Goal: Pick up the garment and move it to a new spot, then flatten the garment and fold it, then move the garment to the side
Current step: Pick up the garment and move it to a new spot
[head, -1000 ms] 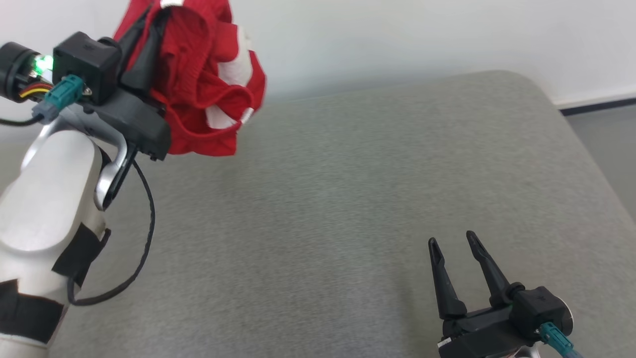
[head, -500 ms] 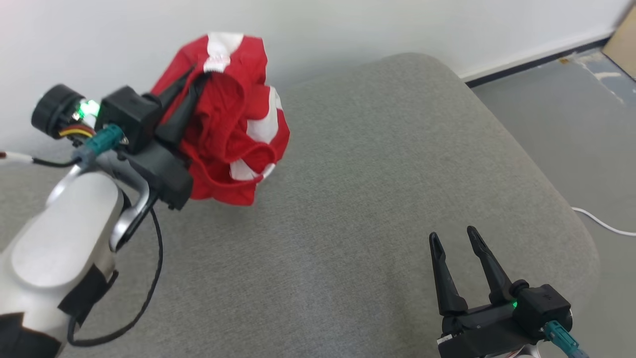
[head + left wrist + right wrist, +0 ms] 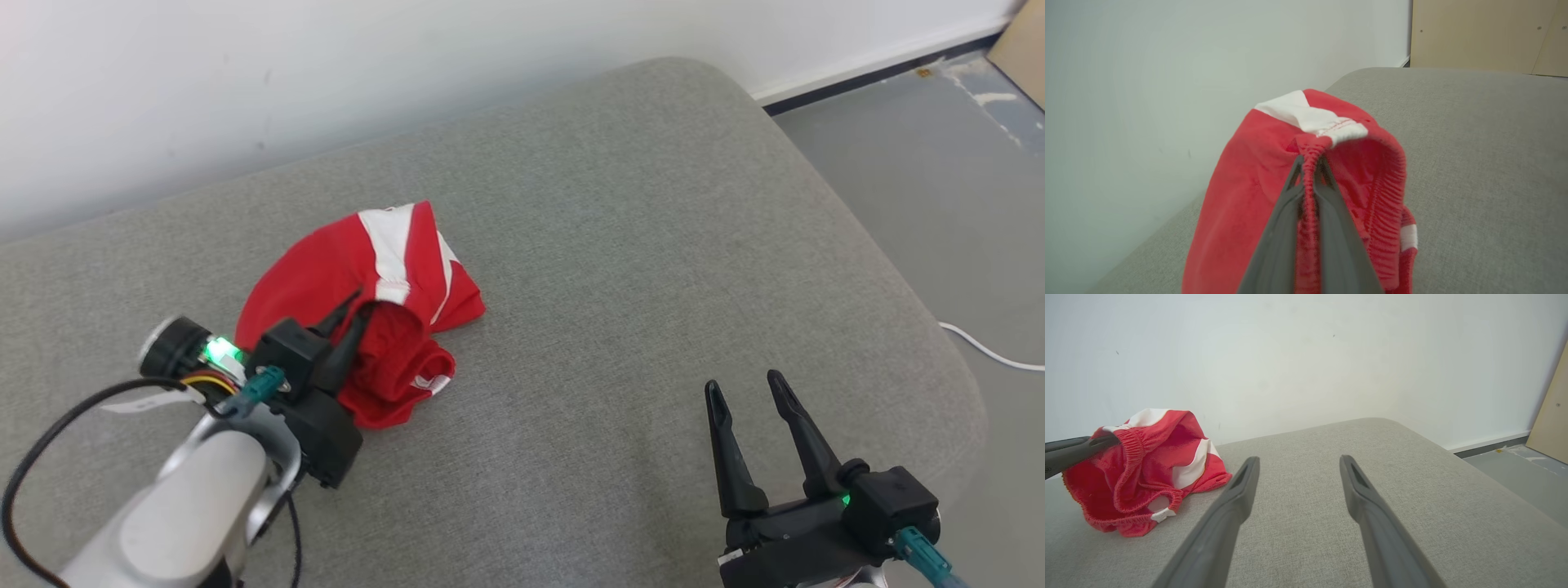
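Low over cushion [image 3: 653, 245], left jaws pinch garment [image 3: 326, 278] waistband; right jaws spread, pointing forward, empty.

Soft red cloth garment [image 3: 326, 282], matt woven cushion [image 3: 620, 278]

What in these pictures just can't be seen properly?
- Head view: the red shorts are bunched; their own folds hide their full shape.
- Head view: the tips of the left tool are buried in the fabric.
- Head view: the white cable on the floor is cut off by the right edge.
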### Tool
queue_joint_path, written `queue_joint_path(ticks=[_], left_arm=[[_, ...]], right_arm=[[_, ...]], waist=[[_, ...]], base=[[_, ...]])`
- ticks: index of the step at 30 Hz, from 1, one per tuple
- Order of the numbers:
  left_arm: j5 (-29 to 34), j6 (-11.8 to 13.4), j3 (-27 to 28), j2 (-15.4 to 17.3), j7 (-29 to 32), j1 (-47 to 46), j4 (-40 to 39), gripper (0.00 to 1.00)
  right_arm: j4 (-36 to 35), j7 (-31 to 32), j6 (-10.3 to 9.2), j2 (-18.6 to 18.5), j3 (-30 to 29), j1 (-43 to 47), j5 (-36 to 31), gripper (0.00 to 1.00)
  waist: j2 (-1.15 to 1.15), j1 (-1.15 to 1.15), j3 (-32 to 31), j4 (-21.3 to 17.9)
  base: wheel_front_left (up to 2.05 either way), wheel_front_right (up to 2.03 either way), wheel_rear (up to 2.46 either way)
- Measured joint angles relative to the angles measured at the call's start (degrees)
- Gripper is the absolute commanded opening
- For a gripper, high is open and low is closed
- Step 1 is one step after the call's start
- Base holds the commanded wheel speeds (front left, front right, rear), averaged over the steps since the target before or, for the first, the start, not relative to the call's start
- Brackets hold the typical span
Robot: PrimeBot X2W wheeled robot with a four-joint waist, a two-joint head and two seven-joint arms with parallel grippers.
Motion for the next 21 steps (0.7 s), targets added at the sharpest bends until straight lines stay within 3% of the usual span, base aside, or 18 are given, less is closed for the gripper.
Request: queue_joint_path(ticks=[2,3,4,11,21], left_arm=[[-0.1,0.4,0.2,-1.2,-0.3,1.0,0.5,0.23],[-0.1,0.8,0.5,-1.7,-0.5,1.3,0.5,0.73],[-0.1,1.2,0.9,-2.2,-0.6,1.7,0.4,1.00],[-0.7,4.5,4.6,-4.2,-0.9,7.2,-3.5,1.00],[0.4,11.6,16.0,-6.0,-0.9,23.5,-19.1,1.00]], right_arm=[[0.2,0.0,0.00,0.0,0.1,0.3,-0.5,1.00],[0.3,0.0,0.00,0.0,0.2,0.4,-0.6,1.00],[0.3,0.0,0.00,0.0,0.2,0.5,-1.1,1.00],[1.1,0.0,0.00,0.0,0.9,1.8,-2.0,1.00],[1.5,0.0,0.00,-0.2,0.9,4.5,-4.1,1.00]], waist=[[0.00,0.00,-0.3,0.7],[0.00,0.00,-0.4,1.0],[0.00,0.00,-0.6,1.4],[0.00,0.00,-3.3,4.3],[0.00,-0.01,-7.4,10.9]], base=[[0.00,0.00,0.00],[0.00,0.00,0.00],[0.00,0.00,0.00],[0.00,0.00,0.00],[0.00,0.00,0.00]])
